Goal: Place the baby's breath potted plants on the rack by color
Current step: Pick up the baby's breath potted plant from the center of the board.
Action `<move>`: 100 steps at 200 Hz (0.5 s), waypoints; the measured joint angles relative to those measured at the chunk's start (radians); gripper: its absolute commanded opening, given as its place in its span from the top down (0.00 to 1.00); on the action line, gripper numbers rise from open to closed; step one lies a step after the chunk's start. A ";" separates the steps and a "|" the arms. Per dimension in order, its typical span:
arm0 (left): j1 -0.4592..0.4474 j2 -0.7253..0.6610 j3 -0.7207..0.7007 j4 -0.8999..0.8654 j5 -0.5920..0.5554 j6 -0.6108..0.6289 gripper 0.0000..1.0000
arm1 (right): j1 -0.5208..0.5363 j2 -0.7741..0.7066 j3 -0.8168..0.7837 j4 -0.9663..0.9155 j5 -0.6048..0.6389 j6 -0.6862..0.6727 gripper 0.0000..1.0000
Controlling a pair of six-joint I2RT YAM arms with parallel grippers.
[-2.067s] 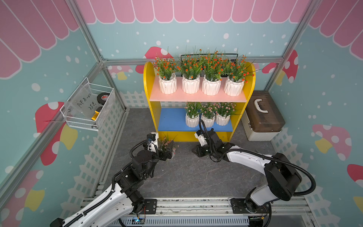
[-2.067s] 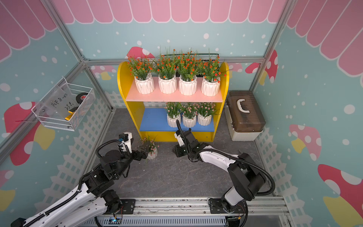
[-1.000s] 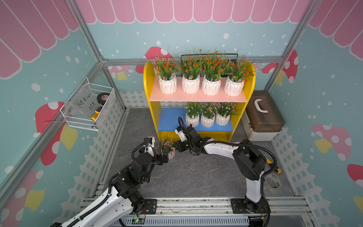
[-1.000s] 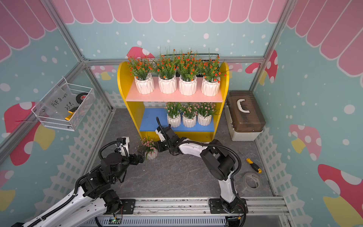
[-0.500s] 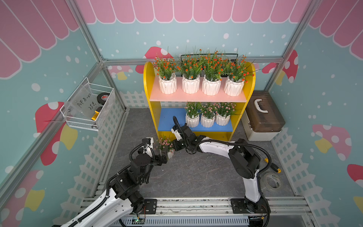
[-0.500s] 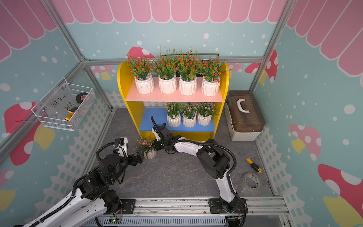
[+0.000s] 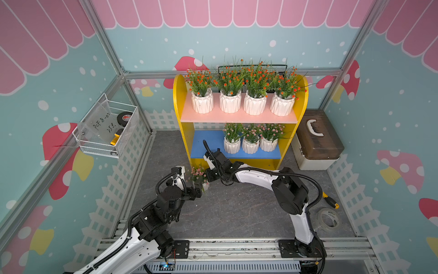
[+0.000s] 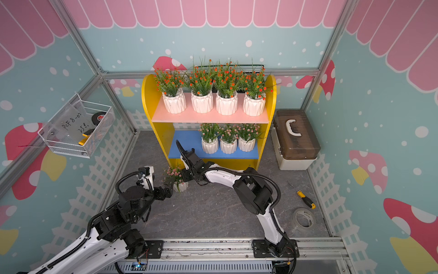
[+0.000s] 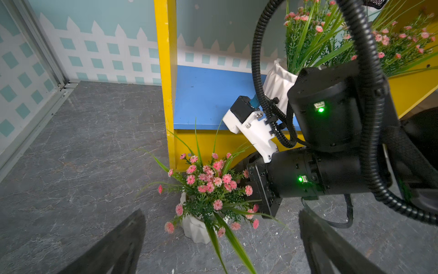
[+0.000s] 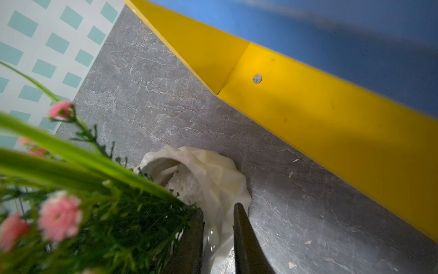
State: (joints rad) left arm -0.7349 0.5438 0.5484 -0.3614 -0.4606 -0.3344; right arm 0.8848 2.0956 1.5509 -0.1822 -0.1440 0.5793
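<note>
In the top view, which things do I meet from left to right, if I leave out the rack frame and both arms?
White wire basket → lone pink-flowered plant on the floor → three pink-flowered plants on the blue shelf → brown lidded box.

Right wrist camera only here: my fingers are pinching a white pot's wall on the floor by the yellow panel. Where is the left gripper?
Observer: The left gripper is open. Its fingers stand wide on either side of your pink-flowered potted plant and are not touching it.
Operator: Which shelf does this one go on?
Observer: Three pink-flowered plants already stand on the blue shelf, and the end nearer your pot is bare.
Operator: And the upper shelf?
Observer: Four orange-flowered plants stand in a row on the pink shelf.
</note>
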 measured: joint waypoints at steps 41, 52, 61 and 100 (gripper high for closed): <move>0.000 0.001 0.000 -0.001 0.001 0.000 0.01 | 0.003 0.014 0.031 -0.031 0.014 -0.019 0.85; 0.000 0.002 0.000 -0.001 0.001 0.000 0.01 | 0.005 0.014 0.033 -0.036 0.022 -0.027 0.87; 0.000 0.003 0.000 -0.001 0.002 0.000 0.01 | 0.006 0.013 0.034 -0.039 0.028 -0.033 0.89; 0.000 0.009 0.000 0.009 0.018 0.001 0.01 | 0.002 0.000 0.027 -0.059 0.037 -0.065 0.96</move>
State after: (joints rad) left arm -0.7349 0.5529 0.5484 -0.3527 -0.4431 -0.3332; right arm 0.8867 2.0960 1.5780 -0.2413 -0.1070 0.5140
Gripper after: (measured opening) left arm 0.990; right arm 0.089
